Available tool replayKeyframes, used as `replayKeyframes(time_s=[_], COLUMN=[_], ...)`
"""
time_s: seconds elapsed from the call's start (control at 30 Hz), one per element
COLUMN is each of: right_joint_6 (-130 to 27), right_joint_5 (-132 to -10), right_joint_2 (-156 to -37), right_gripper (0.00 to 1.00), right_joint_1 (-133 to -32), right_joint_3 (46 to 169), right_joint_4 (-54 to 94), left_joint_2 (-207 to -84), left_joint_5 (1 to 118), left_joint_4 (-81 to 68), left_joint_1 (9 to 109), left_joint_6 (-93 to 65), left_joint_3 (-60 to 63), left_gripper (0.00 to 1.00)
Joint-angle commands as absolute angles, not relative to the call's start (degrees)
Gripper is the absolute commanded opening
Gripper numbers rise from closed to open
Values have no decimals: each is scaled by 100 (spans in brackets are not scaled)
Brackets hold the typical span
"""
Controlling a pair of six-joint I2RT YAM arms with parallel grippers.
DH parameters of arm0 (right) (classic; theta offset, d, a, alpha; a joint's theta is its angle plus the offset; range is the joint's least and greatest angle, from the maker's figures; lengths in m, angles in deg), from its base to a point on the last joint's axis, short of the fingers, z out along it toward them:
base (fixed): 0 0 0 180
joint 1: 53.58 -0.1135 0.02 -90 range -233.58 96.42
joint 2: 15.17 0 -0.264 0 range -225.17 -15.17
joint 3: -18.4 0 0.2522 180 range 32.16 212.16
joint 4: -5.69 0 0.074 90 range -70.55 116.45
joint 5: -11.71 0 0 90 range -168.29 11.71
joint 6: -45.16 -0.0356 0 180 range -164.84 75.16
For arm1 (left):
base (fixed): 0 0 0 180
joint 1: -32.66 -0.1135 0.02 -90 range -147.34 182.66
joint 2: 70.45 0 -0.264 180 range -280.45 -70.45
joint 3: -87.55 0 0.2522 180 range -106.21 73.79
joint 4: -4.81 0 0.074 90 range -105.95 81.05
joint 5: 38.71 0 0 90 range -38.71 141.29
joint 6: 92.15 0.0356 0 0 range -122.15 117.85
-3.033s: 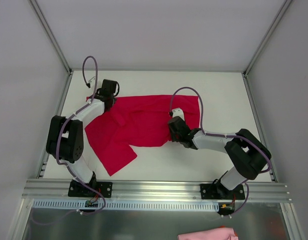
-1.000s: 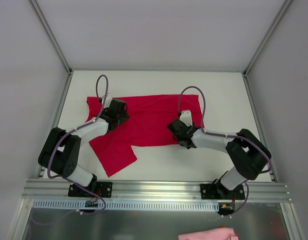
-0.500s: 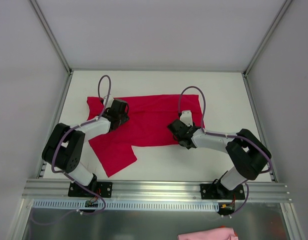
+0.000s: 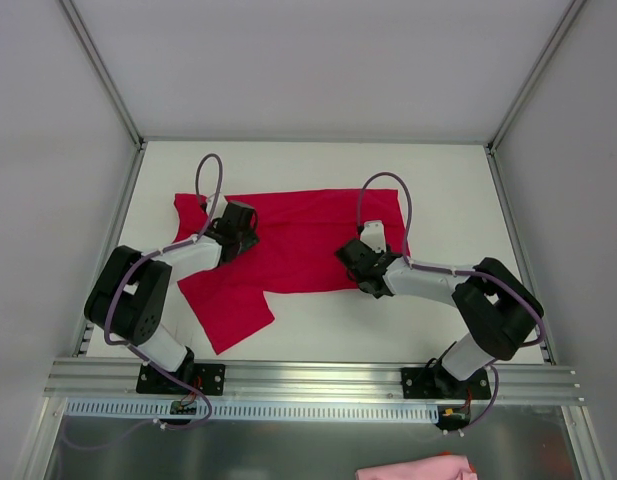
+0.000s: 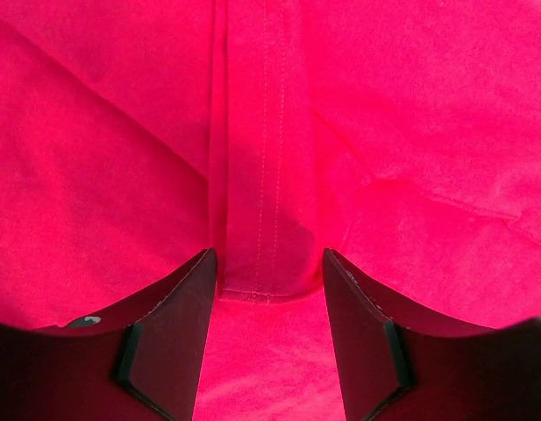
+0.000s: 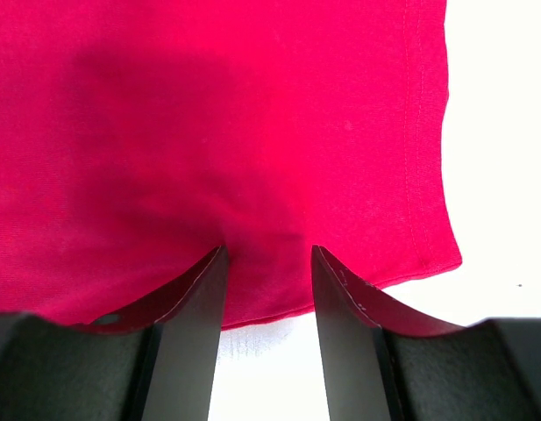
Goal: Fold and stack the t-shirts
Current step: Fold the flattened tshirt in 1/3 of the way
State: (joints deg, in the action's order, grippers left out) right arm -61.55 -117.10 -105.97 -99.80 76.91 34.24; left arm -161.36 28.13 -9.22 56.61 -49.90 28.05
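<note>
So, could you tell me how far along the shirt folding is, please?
Done: the far side with its sleeve folded over; the t-shirt lies mostly spread on the table, no stack. In hand: the left claw at a seam and the right claw at the near edge, jaws apart. Left: the remaining folds and stacking.

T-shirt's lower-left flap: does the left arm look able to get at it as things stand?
Probably yes: the flap lies flat and uncovered between the left arm's base and the left tool, which sits on the t-shirt; nothing blocks it.

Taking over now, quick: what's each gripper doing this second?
Left gripper: fingers apart around a seamed ridge of the t-shirt; grip cannot be told.
Right gripper: open, fingers at the t-shirt's hem, nothing pinched.
</note>
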Motion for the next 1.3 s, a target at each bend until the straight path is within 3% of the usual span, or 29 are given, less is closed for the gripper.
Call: replayKeyframes(time_s=[0.0,0.27,0.37,0.4,0.53,0.7,0.83,1.27], right_joint_6=[-6215,-6198,-6180,-6171,-6162,-6127,-6101,-6057], right_joint_5=[-11802,-11784,-11767,-11767,-11758,-11749,-11740,-11705], right_joint_2=[-10692,-10622,-10648,-10657,-10692,-10710,-10728,-10684], right_gripper=[47,47,47,47,47,47,47,47], right_joint_1=[-9937,-9937,-9937,-9937,-9937,-9937,-9937,-9955], right_joint_3=[7601,7566,7584,7584,7601,7610,7637,7637], right_joint_4=[3808,3800,3791,3791,3782,3764,3773,3791], left_joint_2=[-15870,-15904,-16044,-16088,-16229,-16230,-16133,-16888], left_joint_5=[2607,2642,2624,2598,2572,2598,2536,2650], left_joint_4=[-860,-834,-816,-833,-860,-947,-1299,-1809], left_joint_1=[5657,5657,5657,5657,5648,5657,5657,5648], left_joint_6=[-5128,-5137,-5111,-5119,-5102,-5032,-4892,-3986], left_joint_3=[2887,2975,2914,2879,2765,2624,2274,762], left_gripper=[53,51,39,27,7,6,16,13])
